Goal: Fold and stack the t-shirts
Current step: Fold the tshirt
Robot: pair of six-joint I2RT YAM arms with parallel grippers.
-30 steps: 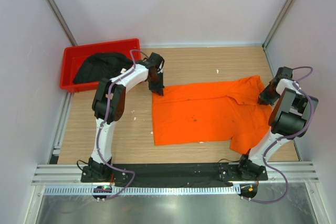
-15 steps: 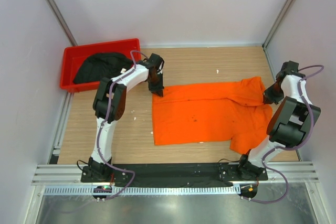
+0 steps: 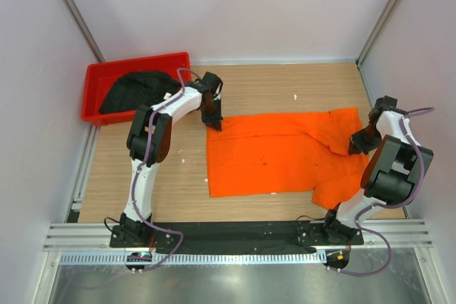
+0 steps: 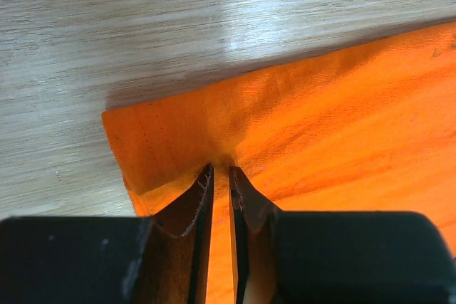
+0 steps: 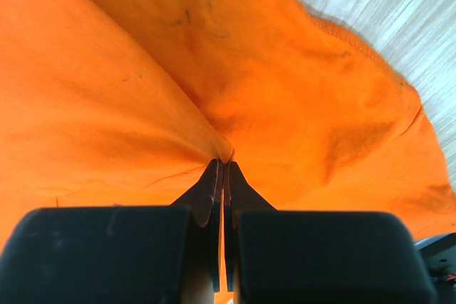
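The orange t-shirt (image 3: 278, 154) lies spread on the wooden table, its hem to the left and its collar to the right. My left gripper (image 3: 212, 123) is at the shirt's far left corner, shut on a fold of orange cloth (image 4: 178, 140) that shows between its fingertips (image 4: 211, 176). My right gripper (image 3: 356, 146) is at the shirt's right end, by the sleeve. It is shut on a pinched ridge of orange cloth (image 5: 214, 115). The black t-shirt (image 3: 139, 90) lies bunched in the red bin.
The red bin (image 3: 96, 76) stands at the table's far left corner, close behind my left arm. Pale walls with metal posts close in the table on three sides. A metal rail (image 3: 235, 236) with the arm bases runs along the near edge.
My right gripper has closed on the orange cloth and shifted toward the near side, drawing the shirt's far right corner in. The left arm has stayed put.
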